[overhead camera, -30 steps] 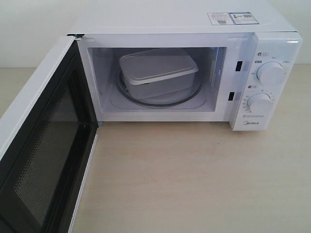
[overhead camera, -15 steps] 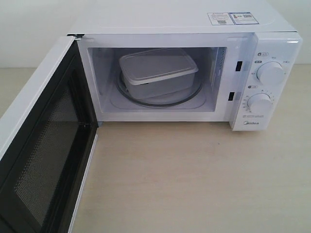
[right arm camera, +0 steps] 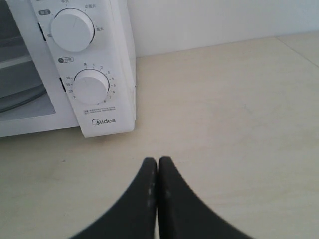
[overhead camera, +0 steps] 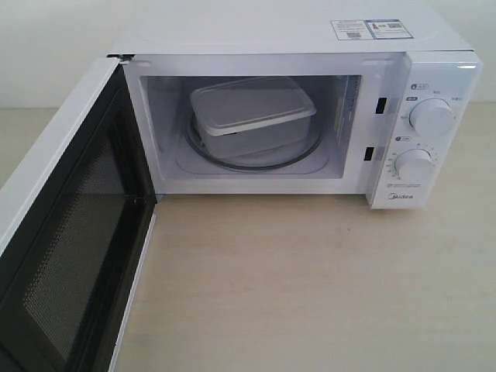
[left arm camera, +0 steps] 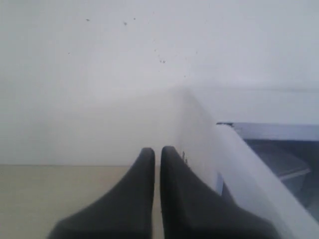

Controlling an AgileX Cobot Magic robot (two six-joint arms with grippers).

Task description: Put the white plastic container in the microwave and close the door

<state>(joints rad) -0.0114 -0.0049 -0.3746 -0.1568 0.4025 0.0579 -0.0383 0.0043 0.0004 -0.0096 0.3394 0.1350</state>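
Two arms, one open microwave (overhead camera: 294,31). It stands toward the far edge of the counter (overhead camera: 310,294), control panel on its right side, upper dial (overhead camera: 431,116) above lower dial (overhead camera: 413,164), label stickers (overhead camera: 370,29) on top.

The door (overhead camera: 70,232) is swung wide on its left hinge, mesh-lined inner face showing, reaching toward the counter's near left corner.

The white plastic container (overhead camera: 252,116) is inside the cavity, lid on, sitting on the glass turntable (overhead camera: 310,151) and turned a little askew to the cavity walls.

Left jaws: I see the black fingertips (left arm camera: 142,169) drawn together, only a hairline slit between them, nothing held. They sit just beside the outer face of the door; I cannot tell whether they touch it.

Right jaws: fingertips (right arm camera: 167,172) pressed fully together, empty, over bare counter in front of the panel's right corner, near the Midea badge (right arm camera: 104,121) but apart from the microwave.
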